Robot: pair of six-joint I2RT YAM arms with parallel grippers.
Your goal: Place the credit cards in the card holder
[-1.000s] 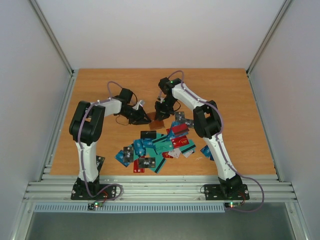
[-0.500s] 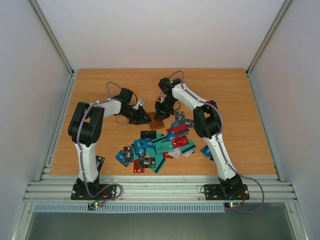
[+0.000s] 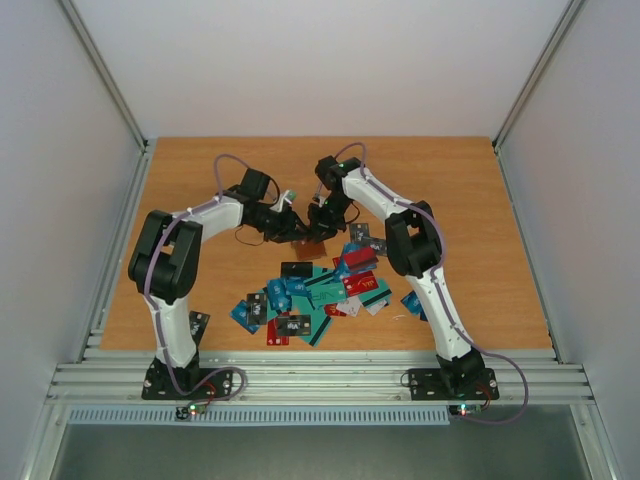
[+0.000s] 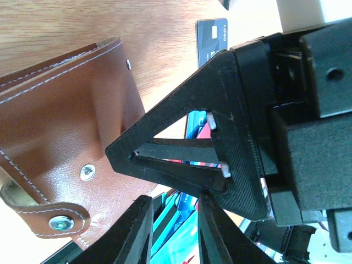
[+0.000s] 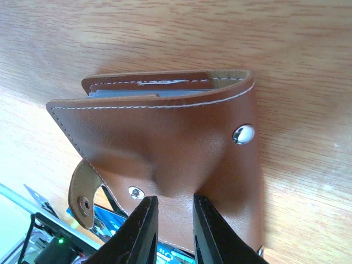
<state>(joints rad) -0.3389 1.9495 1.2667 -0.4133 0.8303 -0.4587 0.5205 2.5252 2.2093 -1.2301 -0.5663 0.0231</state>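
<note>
The wooden tabletop point(image 3: 200, 180) carries a loose heap of cards point(image 3: 310, 295), mostly blue and teal with some red and black, between its middle and its near edge. Just beyond the heap, about mid-tabletop, lies the holder point(image 3: 313, 247), a small brown patch in the top view. The right wrist view shows far more of it: smooth brown leather with pale stitching, its open pocket showing bluish card edges, a metal snap point(image 5: 243, 134) on its face and a strap point(image 5: 82, 192) with a second snap hanging loose. The right pincer point(image 5: 173, 201) is over the holder's face, fingers a little apart. The left pincer point(image 4: 174, 203) hangs beside the holder, fingers slightly apart, nothing gripped. The left wrist view shows a black card point(image 4: 211, 37) beyond.
</note>
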